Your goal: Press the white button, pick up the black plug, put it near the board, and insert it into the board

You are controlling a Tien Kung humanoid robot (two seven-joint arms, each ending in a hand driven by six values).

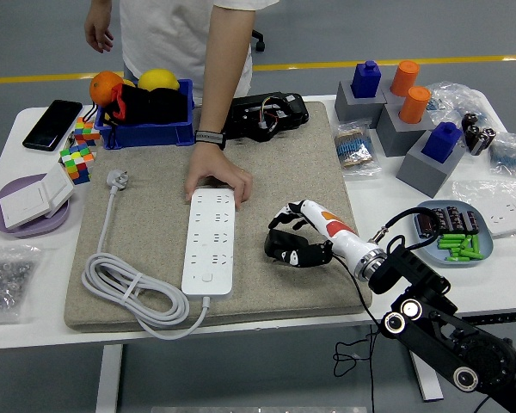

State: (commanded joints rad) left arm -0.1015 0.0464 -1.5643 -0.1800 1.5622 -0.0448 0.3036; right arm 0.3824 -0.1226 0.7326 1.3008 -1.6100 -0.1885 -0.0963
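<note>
The fingers (285,225) of the right hand (299,238) were curled around the black plug (284,247), gripping it just above the tan mat (275,163), a little to the right of the white power strip (210,242); whether the plug touched the mat could not be told. Behind the hand, a white wrist with an orange patch ran back to the black right arm (439,331), which came in from the lower right corner. The power strip lay lengthwise on the mat, its white cord (125,288) looped at the lower left and ending in a white plug (116,179) near the mat's upper left edge. A person's hand (217,178) held the strip's far end, a dark band on the wrist. On the white counter (374,189), left of the mat, sat a purple plate (30,219) bearing a white switch, colored cubes (76,159) and a black phone (52,124). A blue bin (146,133) stood at the far edge, and gray blocks with blue and orange pegs (404,112) stood at the right.
</note>
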